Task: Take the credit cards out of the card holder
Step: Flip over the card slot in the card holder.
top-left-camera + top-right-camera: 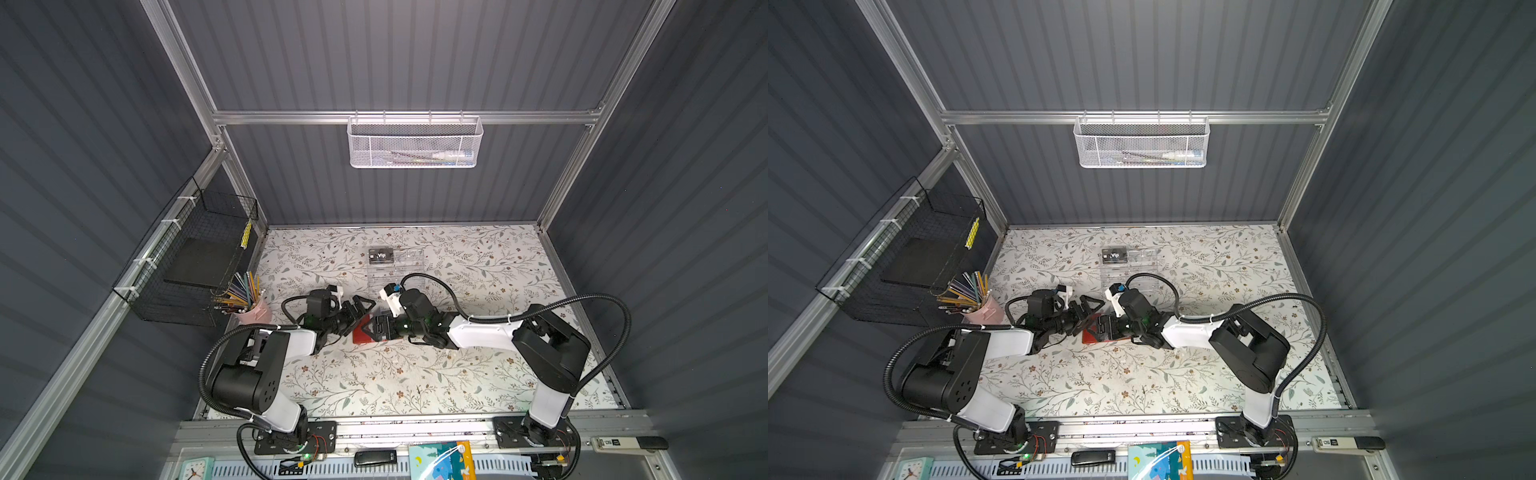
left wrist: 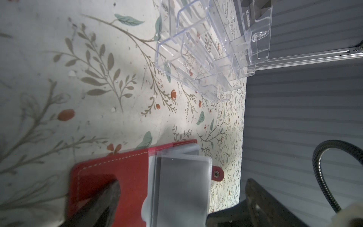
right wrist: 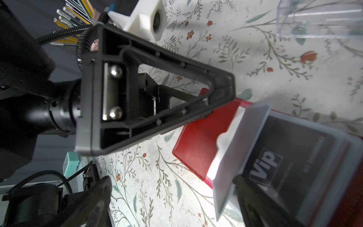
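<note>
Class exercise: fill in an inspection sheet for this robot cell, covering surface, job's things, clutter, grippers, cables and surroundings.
Surface: floral table top, lightly scuffed.
Job's things: red card holder lies open between the grippers, with one black Vip card in a clear sleeve. A second Vip card sits in the clear organizer.
Clutter: pink cup of pencils at the table's edge.
Grippers: left gripper and right gripper both open, fingers holding nothing.
Cables: black conduit loops off each arm; no snag seen.
Surroundings: white mesh basket on the back rail, black wire basket on the side wall.
</note>
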Motion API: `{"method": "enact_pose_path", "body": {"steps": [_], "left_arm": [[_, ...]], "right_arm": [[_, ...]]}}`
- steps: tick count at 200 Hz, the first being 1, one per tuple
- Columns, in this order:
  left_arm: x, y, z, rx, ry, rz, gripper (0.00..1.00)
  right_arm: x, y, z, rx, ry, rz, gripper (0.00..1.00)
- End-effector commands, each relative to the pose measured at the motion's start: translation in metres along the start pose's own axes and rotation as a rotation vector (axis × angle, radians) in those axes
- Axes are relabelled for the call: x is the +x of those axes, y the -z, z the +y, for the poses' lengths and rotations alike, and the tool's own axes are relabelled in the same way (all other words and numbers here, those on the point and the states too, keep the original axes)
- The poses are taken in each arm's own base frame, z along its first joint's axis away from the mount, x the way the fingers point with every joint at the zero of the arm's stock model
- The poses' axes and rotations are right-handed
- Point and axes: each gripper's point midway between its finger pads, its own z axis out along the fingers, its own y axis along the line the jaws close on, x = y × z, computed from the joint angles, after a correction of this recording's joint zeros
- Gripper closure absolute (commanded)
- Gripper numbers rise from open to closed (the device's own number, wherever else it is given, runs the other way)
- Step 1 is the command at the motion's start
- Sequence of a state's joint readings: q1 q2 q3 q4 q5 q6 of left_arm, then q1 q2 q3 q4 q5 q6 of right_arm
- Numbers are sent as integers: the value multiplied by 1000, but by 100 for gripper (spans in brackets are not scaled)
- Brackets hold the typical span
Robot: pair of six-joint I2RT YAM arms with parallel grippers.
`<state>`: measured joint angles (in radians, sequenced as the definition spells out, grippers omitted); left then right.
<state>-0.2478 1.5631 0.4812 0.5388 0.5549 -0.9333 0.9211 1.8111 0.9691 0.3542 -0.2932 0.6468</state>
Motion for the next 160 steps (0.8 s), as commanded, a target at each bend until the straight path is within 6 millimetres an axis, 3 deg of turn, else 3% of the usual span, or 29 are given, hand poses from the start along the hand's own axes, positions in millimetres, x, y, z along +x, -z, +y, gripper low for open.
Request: {"method": "enact_pose_path", "body": {"steps": [1, 93, 160], "left_arm": [[13, 5, 14, -44, 62, 42, 0], [0, 22, 1, -15, 62, 21, 0], [-16, 43, 0, -4, 68, -11, 0]], "right_arm": [[-3, -4, 12, -37, 13, 2, 1], [1, -21, 22, -68, 12, 16, 1], [9, -18, 31, -97, 26, 35, 1]]}}
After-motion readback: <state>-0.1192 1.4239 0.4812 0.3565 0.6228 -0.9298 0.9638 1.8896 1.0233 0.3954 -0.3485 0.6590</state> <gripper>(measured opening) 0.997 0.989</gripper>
